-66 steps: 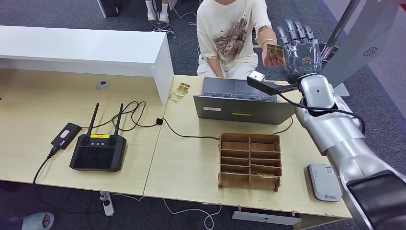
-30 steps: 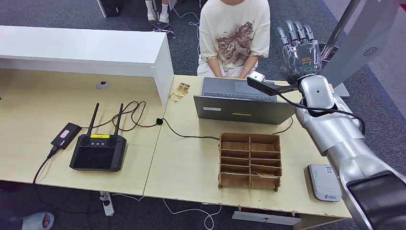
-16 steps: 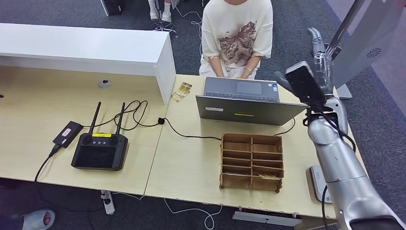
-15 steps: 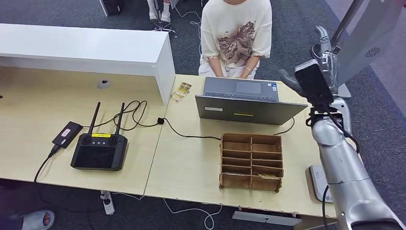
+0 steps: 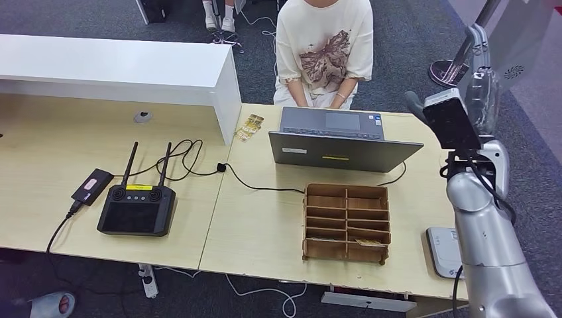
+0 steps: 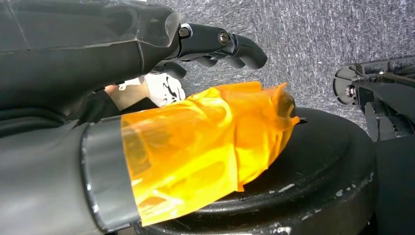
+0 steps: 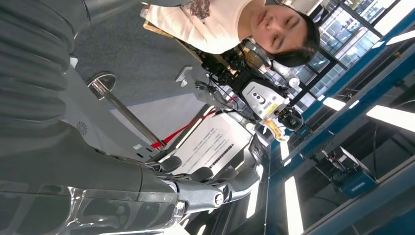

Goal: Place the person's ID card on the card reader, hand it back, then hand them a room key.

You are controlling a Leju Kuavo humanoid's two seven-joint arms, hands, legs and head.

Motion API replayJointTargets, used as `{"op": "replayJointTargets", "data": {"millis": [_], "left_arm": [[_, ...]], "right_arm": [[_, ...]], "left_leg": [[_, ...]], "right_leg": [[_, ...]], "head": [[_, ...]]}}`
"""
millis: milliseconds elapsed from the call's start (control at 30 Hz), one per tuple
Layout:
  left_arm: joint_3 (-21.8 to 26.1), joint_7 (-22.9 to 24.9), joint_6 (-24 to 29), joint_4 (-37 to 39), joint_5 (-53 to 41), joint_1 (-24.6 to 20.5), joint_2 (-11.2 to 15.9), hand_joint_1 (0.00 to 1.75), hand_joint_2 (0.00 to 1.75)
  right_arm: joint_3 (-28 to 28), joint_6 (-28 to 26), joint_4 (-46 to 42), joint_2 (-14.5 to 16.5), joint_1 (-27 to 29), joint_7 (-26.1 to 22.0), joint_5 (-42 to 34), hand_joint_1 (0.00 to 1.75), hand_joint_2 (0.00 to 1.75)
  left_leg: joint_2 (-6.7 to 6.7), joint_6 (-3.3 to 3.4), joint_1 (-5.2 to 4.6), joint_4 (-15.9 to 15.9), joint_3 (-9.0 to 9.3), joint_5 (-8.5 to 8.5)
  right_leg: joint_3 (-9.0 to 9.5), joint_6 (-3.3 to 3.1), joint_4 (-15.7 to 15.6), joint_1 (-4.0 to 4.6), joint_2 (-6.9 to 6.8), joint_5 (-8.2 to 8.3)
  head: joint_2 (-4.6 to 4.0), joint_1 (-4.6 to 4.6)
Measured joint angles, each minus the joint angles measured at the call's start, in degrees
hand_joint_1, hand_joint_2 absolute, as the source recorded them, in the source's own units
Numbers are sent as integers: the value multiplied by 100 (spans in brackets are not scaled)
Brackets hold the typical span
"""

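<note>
Two empty robot hands: right robot hand, left robot hand.

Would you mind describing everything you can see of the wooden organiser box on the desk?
The wooden organiser box is a low, open-topped tray that looks like thin brown plywood, split by slotted dividers into two columns of shallow compartments. It lies flat on the light wooden desk near the front edge, in front of the grey laptop, with the white card reader apart from it on the robot's right. A pale card-like item seems to lie in a front compartment. Nothing grips it.
</note>
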Motion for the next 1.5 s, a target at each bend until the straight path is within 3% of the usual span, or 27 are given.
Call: {"op": "replayJointTargets", "data": {"millis": [333, 633, 1333, 1500], "left_arm": [[0, -31, -2, 0, 50, -1, -2, 0, 0], [2, -97, 13, 0, 81, 3, 0, 0, 0], [2, -100, 15, 0, 84, 2, 0, 0, 0], [2, -115, 48, 0, 92, 3, 0, 0, 0]], "right_arm": [[-14, 45, -12, 1, 1, -42, -127, 0, 175], [-146, 1212, -119, -3, 187, -232, -1923, 0, 175], [-246, 1342, -194, -46, 279, -248, -2075, 0, 175], [-273, 1759, -234, -104, 362, -277, -2712, 0, 175]], "left_leg": [[0, 0, 0, 0, 0, 0], [-1, 0, 0, 0, 0, 0], [0, 0, 0, 0, 0, 0], [-2, 0, 0, 0, 0, 0]], "right_leg": [[0, 0, 0, 0, 0, 0], [0, 0, 0, 0, -2, 0], [0, 1, 0, 0, -1, 0], [0, 1, -1, 0, -3, 0]], "head": [[0, -1], [0, -1], [0, -1], [0, 0]]}}
